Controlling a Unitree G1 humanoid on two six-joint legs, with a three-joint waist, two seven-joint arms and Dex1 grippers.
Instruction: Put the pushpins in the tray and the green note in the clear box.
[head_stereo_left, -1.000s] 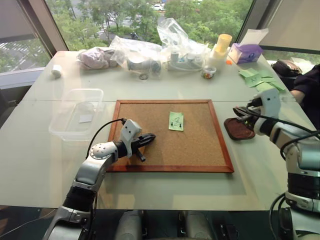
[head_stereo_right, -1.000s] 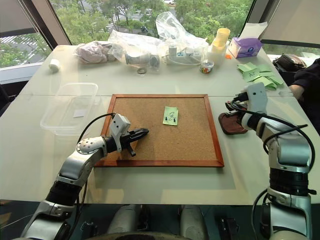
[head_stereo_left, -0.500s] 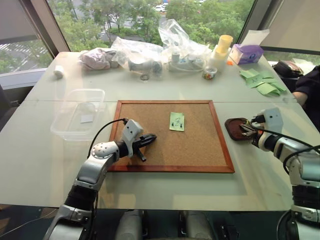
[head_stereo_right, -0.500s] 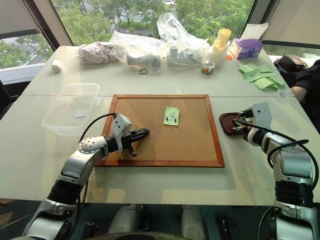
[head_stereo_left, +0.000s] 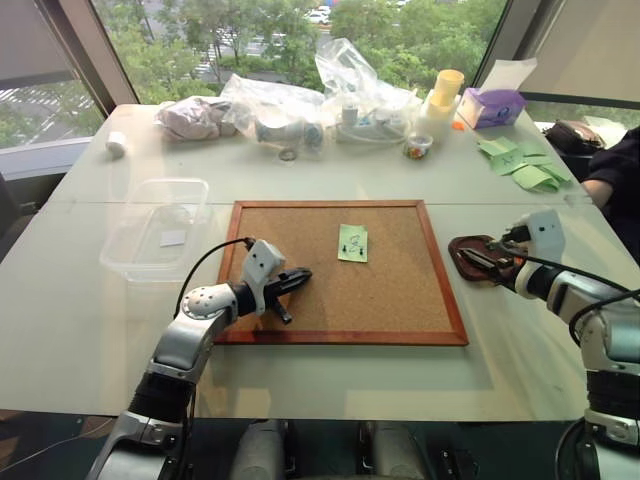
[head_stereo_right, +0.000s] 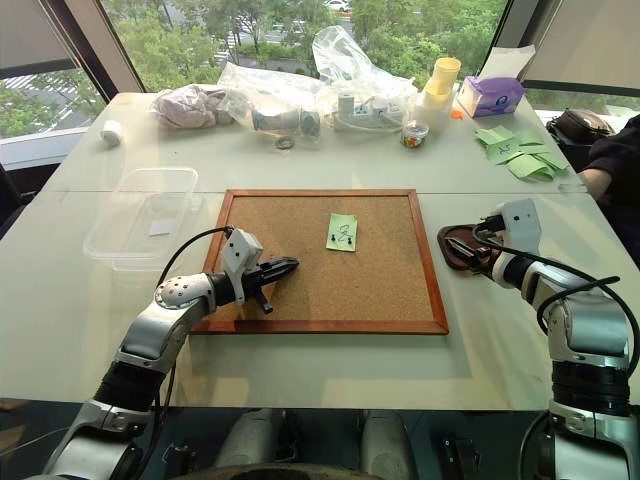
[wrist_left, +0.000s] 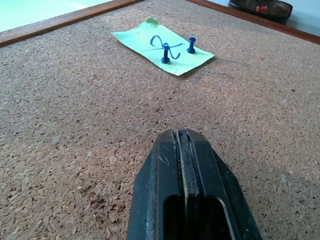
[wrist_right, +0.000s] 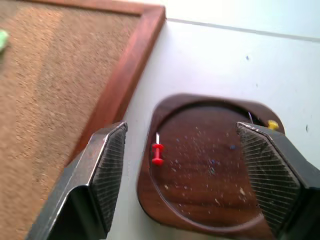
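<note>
In the tray (wrist_right: 210, 200), pushpins (wrist_right: 157, 153) (red, yellow)

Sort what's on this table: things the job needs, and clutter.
Job:
green note, held to the cork board by two blue pushpins
tray, holding a red pushpin
clear box

Clutter:
plastic bags
purple tissue box
loose green notes
small cup

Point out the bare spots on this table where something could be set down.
Bare tabletop: the near strip in front of the wood-framed cork board, and the band between the board and the cluttered far edge. The cork is open apart from the pinned pale-green note. Crowded: the far edge with clear plastic bags, and beside the dark wooden tray.
</note>
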